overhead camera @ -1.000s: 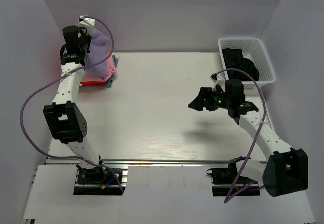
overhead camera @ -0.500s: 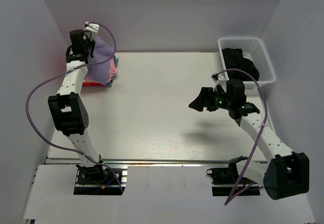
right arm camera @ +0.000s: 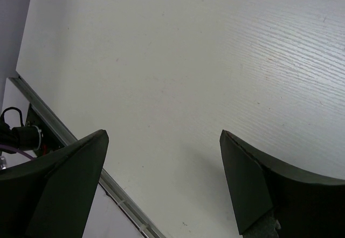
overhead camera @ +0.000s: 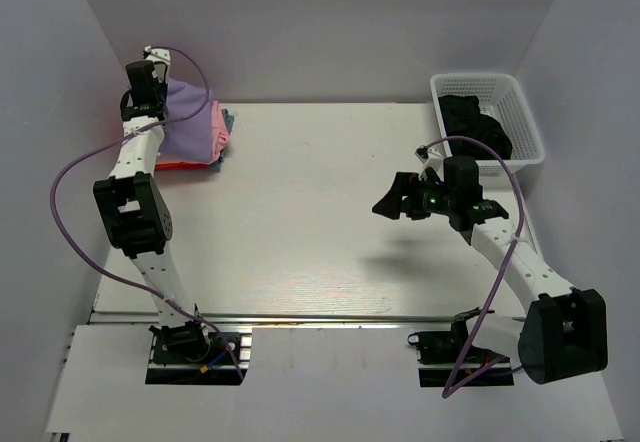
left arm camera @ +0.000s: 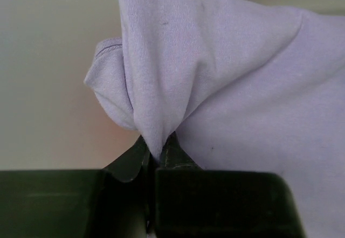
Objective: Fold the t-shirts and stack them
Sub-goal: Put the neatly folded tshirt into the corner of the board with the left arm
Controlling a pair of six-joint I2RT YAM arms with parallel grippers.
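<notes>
Left pincer clamped on a bunched fold of the lavender t-shirt, its length trailing right over the folded stack; right pincer gapes wide above the counter.

The top view is lit brightly and evenly from above. The white table is rendered matte, and a soft, diffuse shadow is cast on it beside the right arm. In the left wrist view the lavender t-shirt is shown sharply, its knit visible, against a blurred background. The left gripper and right gripper are underexposed to near black, while the table grain is kept crisp.
</notes>
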